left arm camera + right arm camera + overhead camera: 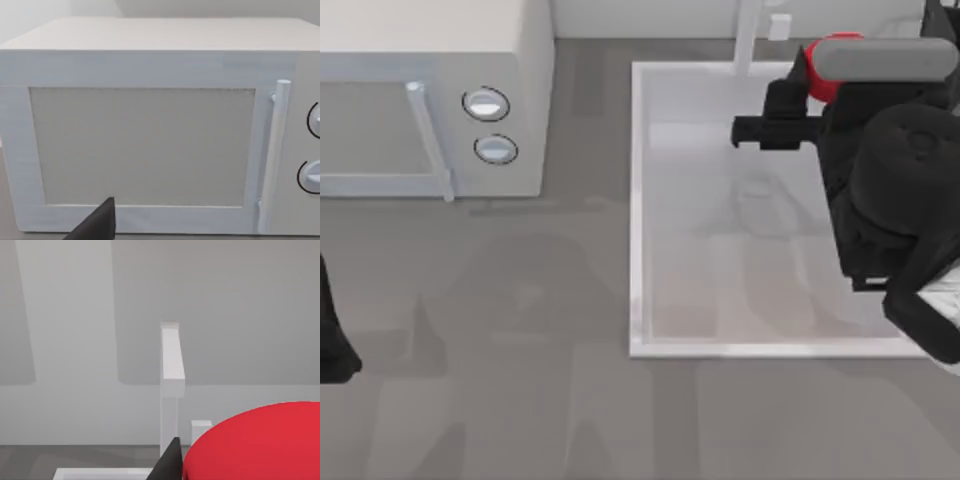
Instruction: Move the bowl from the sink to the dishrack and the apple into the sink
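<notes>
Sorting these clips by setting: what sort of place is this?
Most likely a simulated kitchen counter: a white microwave with two knobs, a white sink with a faucet post, and a red bowl.

My right arm is reaching in from the right side toward the far end — its right gripper [798, 95] is sitting up high there. My left arm [335, 345] is waiting at the left edge — parked.

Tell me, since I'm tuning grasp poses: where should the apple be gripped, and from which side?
Across the apple's rounded sides, coming from above, I'd judge: plain and rounded, it offers no handle. The right gripper is at the red bowl over the sink's far end; the left arm is parked at the table's left edge.
</notes>
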